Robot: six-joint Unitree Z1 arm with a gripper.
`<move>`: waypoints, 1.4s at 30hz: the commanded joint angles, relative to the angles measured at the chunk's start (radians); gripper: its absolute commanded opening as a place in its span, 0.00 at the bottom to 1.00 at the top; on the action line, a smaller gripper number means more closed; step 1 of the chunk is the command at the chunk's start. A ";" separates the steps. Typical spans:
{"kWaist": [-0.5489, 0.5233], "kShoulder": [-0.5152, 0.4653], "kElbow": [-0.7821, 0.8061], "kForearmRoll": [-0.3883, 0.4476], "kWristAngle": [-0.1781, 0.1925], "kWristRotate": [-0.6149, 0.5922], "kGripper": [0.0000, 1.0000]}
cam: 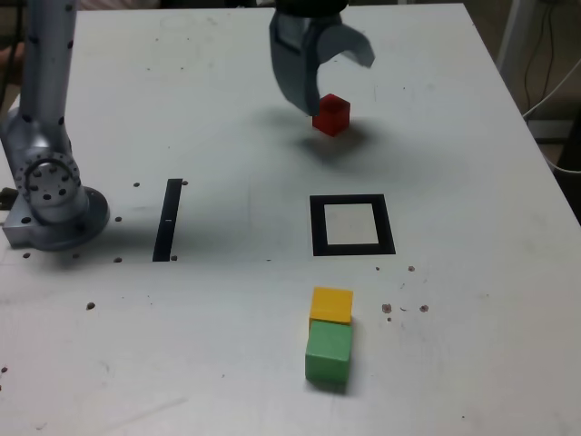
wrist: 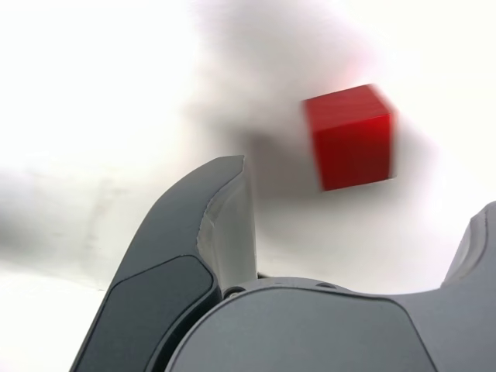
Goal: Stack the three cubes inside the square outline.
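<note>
The white table fills the exterior view; 1 grey arm rises from its base at 9 o'clock; 1 thin black strip lies beside that base. The gripper hangs at 12 o'clock with its fingers spread wide apart, holding nothing; the red cube sits on the table just below the near finger, seemingly between the jaws in the wrist view. The square outline, 1 in number, lies empty at the centre, toward 3 o'clock. Doing this step well probably means bringing both fingers down to straddle the red cube squarely before closing, so it is not nudged aside. Cubes count 3: 1 red; 1 yellow cube and 1 green cube, touching each other at 6 o'clock, outside the outline.
</note>
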 commanded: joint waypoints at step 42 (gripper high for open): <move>0.029 0.211 -0.188 0.071 0.055 -0.045 0.93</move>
